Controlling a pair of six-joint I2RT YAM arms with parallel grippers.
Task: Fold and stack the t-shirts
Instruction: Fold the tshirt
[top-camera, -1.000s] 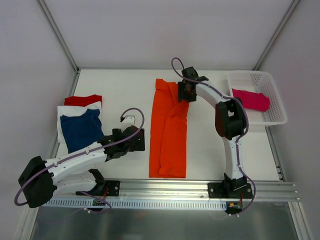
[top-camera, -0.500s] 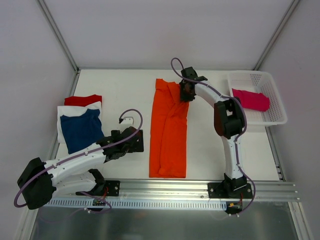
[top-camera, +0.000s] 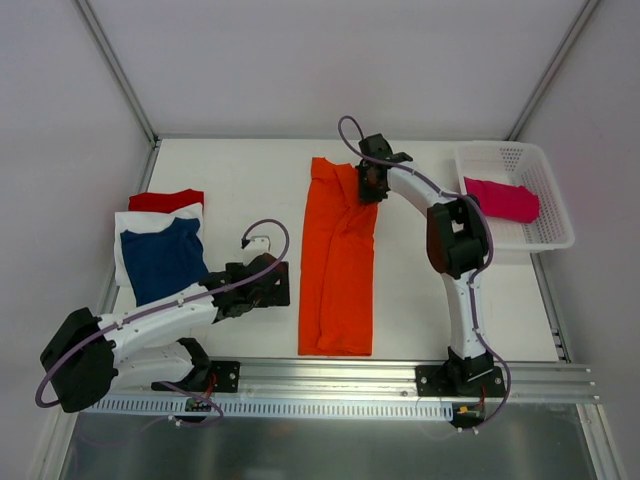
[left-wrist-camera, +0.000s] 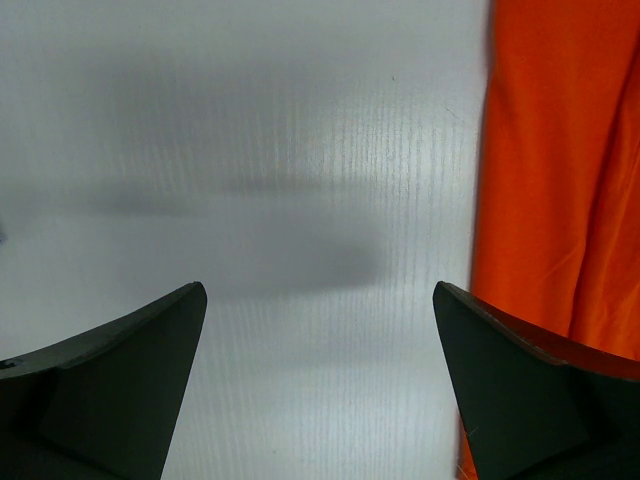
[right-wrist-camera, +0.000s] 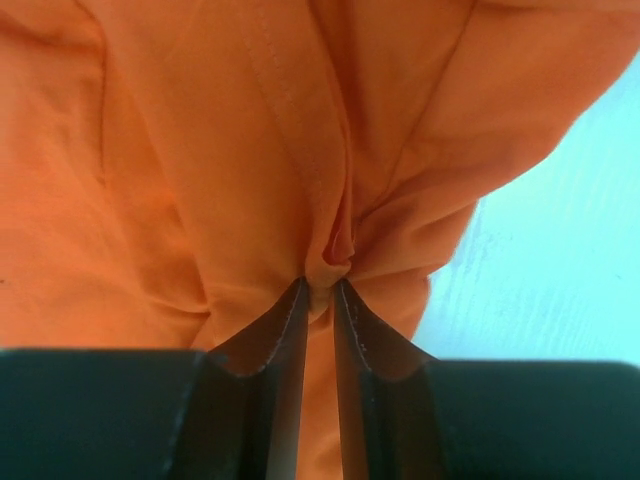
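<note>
The orange t-shirt (right-wrist-camera: 200, 150) is matt cloth; table (left-wrist-camera: 300, 150) finely ribbed, faint sheen; basket (top-camera: 515, 155) white plastic mesh

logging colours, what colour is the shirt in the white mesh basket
Magenta pink cloth shirt, lying in the white plastic mesh basket; top external view shows it best.
</note>
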